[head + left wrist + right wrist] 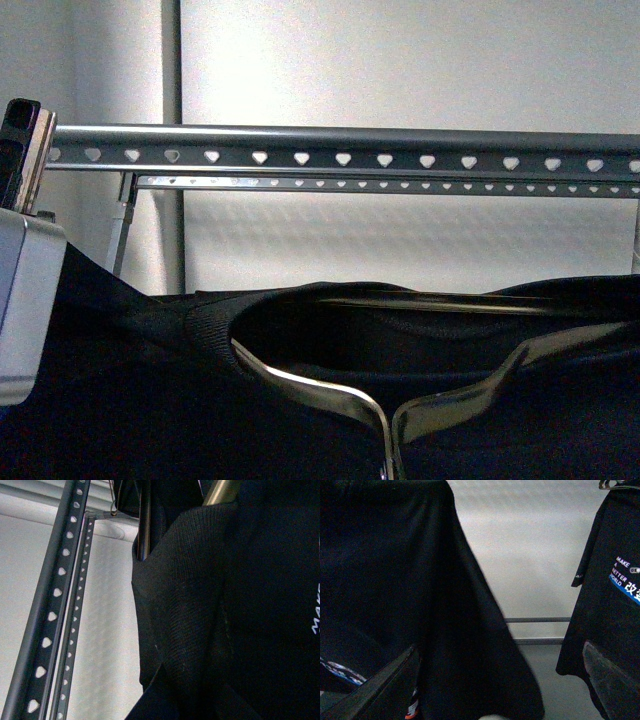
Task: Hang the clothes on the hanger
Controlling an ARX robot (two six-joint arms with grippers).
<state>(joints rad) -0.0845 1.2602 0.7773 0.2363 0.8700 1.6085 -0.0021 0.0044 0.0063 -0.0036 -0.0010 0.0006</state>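
1. In the front view the grey rail (340, 150), punched with a row of heart-shaped holes, runs from 9 o'clock to 3 o'clock across the upper part. A thinner 2nd rail (400, 184) lies just under and behind it.
2. The black T-shirt (150, 400) fills the frame from 7 o'clock to 5 o'clock. It is below the rail and apart from it, with its collar (215, 320) open upward.
3. A thin brass-coloured clothes hanger (330, 400) sits inside the collar, and its 2 arms meet near 6 o'clock.
4. The left claw (25, 150) shows at 10 o'clock, tip up, in front of the rail's end. Whether it is clenched or released cannot be told.
5. The left wrist view shows the rail (52, 615) beside the T-shirt (200, 630). A bit of the clothes hanger (220, 492) pokes out of the cloth.
6. In the right wrist view the right claw (498, 647) is released, its 2 dark fingers (375, 685) spread wide. Black cloth hangs against 1 finger, and the T-shirt's white print (622, 572) and blue stripe (626, 589) hang near the other.
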